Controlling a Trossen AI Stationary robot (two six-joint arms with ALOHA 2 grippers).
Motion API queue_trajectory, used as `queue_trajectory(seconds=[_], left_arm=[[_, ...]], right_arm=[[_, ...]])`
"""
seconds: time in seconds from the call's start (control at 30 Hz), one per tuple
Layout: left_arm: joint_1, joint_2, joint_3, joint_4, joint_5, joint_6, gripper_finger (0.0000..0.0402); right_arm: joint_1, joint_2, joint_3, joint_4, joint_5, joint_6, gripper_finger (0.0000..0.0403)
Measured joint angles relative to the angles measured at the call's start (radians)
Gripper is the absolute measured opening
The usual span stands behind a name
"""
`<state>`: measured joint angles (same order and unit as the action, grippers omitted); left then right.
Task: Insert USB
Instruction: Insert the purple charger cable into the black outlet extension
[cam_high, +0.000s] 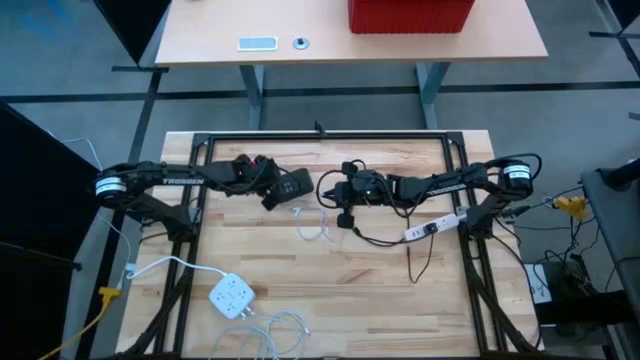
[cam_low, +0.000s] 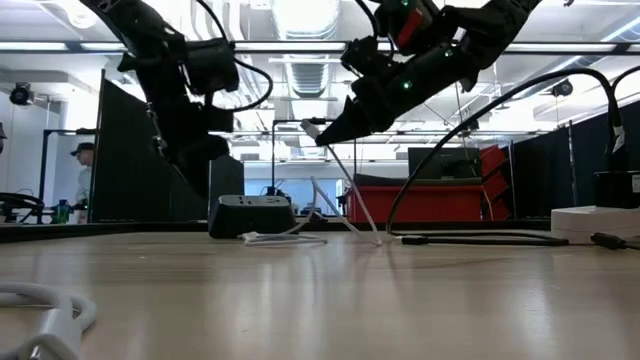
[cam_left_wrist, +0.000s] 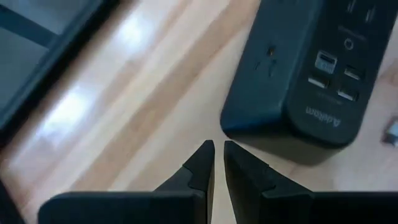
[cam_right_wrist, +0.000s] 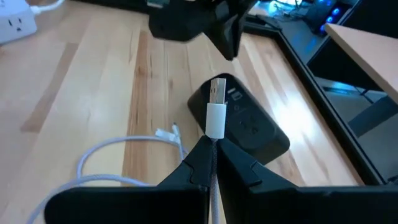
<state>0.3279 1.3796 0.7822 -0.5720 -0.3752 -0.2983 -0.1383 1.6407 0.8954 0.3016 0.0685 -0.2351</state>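
Note:
A black charging hub (cam_left_wrist: 305, 68) lies flat on the wooden table, its USB ports (cam_left_wrist: 324, 62) facing up; in the high view the hub (cam_high: 292, 185) is toward the table's back, left of the middle. My left gripper (cam_left_wrist: 219, 149) is shut and hovers beside the hub's corner, touching nothing. My right gripper (cam_right_wrist: 213, 146) is shut on a white USB cable. The cable's plug (cam_right_wrist: 216, 102) sticks out past the fingertips, above the hub (cam_right_wrist: 249, 127). In the low view the cable (cam_low: 350, 200) hangs from the raised right gripper (cam_low: 320, 132) down to the table. My right gripper pinches the white cable just behind the plug's white housing (cam_right_wrist: 214, 138) between its two fingers. The fingers lie along the cable. They come from the table's right, slanting down. The plug is lifted clear, its metal end (cam_right_wrist: 217, 90) pointing ahead; the cable trails slack to the table.
A white power strip (cam_high: 430, 228) and a black cord (cam_high: 385, 240) lie at the right. A white multi-outlet block (cam_high: 232, 297) with white cords sits at the near left. A black frame (cam_high: 320, 135) borders the table.

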Motion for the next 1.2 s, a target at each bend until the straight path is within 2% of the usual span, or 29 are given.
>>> queue_trajectory(seconds=[0.1,0.17,0.27,0.43,0.63,0.8,0.93,1.07,1.13,1.2], left_arm=[[0.0,-0.001,-0.007,-0.004,0.144,-0.008,0.0025],[-0.002,0.0,-0.015,-0.017,0.182,-0.02,0.0025],[0.008,0.011,-0.027,0.01,0.156,-0.022,0.0025],[0.048,0.047,-0.037,0.138,0.085,0.065,0.0025],[0.074,0.083,-0.038,0.4,0.075,0.212,0.0025],[0.072,0.078,-0.031,0.463,0.227,0.262,0.0025],[0.049,0.047,-0.028,0.515,0.394,0.277,0.0025],[-0.013,0.031,-0.027,0.554,0.596,0.462,0.0025],[-0.06,0.031,-0.028,0.595,0.594,0.55,0.0025],[-0.11,0.042,-0.029,0.654,0.537,0.623,0.0026]], right_arm=[[0.0,0.0,0.0,0.001,0.0,-0.001,0.0],[0.0,0.0,0.0,-0.004,0.0,-0.011,0.0],[0.0,0.0,0.0,-0.01,0.0,-0.034,0.0],[0.001,0.0,0.0,-0.017,-0.001,-0.077,0.0],[0.021,0.0,0.0,-0.1,0.014,-0.185,0.0],[0.07,0.0,0.0,-0.149,0.104,-0.247,0.0],[0.101,-0.001,0.001,-0.148,0.193,-0.318,0.0],[0.103,-0.002,0.008,-0.149,0.335,-0.378,0.0],[0.099,-0.002,0.013,-0.15,0.358,-0.391,0.0],[0.093,-0.002,0.02,-0.147,0.341,-0.388,0.0]])
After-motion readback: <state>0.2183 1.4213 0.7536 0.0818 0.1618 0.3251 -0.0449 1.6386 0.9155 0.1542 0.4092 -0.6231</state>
